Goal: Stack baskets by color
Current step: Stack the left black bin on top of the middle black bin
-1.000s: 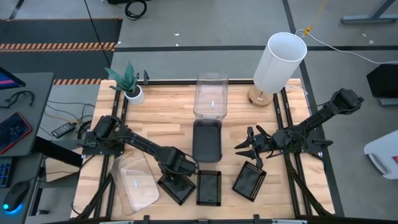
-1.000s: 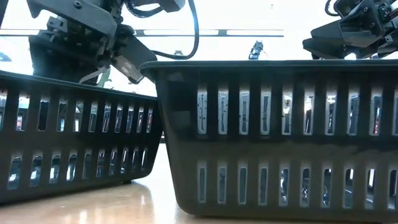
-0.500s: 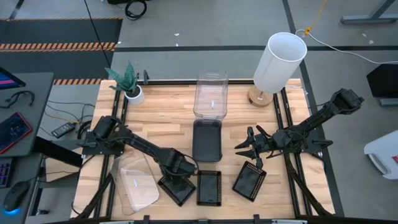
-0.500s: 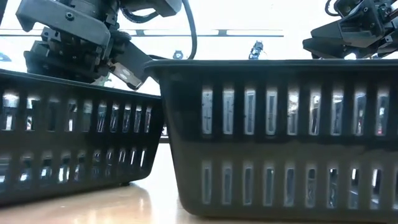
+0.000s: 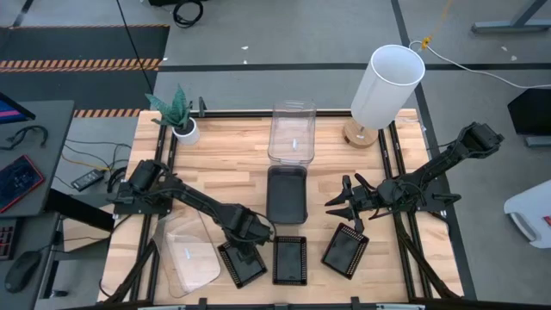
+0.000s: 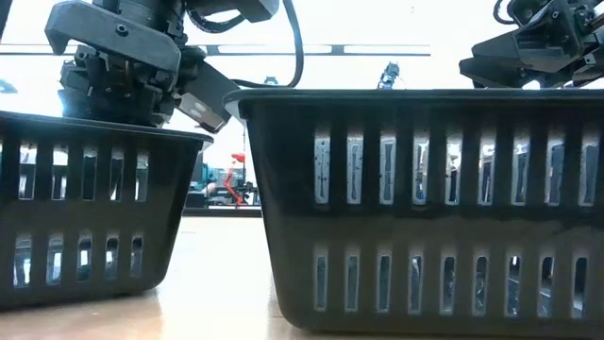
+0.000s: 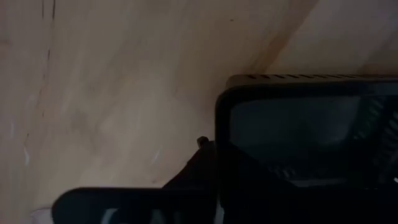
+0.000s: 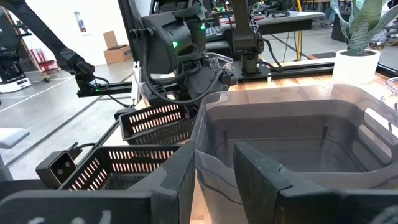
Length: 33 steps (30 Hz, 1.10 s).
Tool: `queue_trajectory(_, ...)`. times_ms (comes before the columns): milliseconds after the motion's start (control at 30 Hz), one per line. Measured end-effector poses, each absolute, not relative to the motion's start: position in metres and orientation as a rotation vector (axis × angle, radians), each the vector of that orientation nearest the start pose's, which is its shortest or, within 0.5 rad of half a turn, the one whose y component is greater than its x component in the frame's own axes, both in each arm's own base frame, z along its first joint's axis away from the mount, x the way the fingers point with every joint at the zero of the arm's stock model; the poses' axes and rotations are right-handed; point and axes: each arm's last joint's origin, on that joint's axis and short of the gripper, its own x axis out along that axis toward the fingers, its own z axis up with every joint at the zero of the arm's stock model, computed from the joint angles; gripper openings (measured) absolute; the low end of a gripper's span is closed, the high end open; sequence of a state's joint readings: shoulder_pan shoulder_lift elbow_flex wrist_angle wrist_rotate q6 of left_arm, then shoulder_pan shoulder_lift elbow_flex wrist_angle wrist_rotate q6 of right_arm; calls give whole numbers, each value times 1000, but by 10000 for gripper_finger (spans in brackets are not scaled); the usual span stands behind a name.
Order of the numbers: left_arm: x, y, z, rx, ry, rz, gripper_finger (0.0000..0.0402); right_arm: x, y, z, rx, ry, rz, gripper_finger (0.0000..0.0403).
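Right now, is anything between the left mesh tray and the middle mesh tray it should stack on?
Nothing visible. The left gripper is at the left mesh tray, and only bare table separates it from the middle mesh tray.

High view is evenly lit from overhead, with soft short shadows thrown on the table (image 5: 224, 164). Low view is strongly backlit: the background is blown out white, and the mesh trays (image 6: 425, 208) are rendered as near-silhouettes. Left wrist view is dim, warm and blurred throughout. Right wrist view is bright, with foreground fingers (image 8: 261, 180) soft.
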<state>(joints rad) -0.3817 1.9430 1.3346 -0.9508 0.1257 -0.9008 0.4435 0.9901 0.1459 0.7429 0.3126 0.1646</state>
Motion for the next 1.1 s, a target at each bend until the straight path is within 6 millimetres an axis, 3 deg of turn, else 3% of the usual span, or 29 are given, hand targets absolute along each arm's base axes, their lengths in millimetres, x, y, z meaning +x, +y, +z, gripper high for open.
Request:
queue_trajectory(233,332,-130,174,-506,1612,250,7,164,68,171,127,103,123,114)
queue_trajectory(567,349,-137,232,-329,1549,40,7,164,68,172,129,101,123,114)
queue_trajectory(833,372,-149,274,-62,1180,32,7,164,68,172,129,101,123,114)
queue_trajectory(1100,395,-155,285,51,904,-10,8,164,68,172,129,101,123,114)
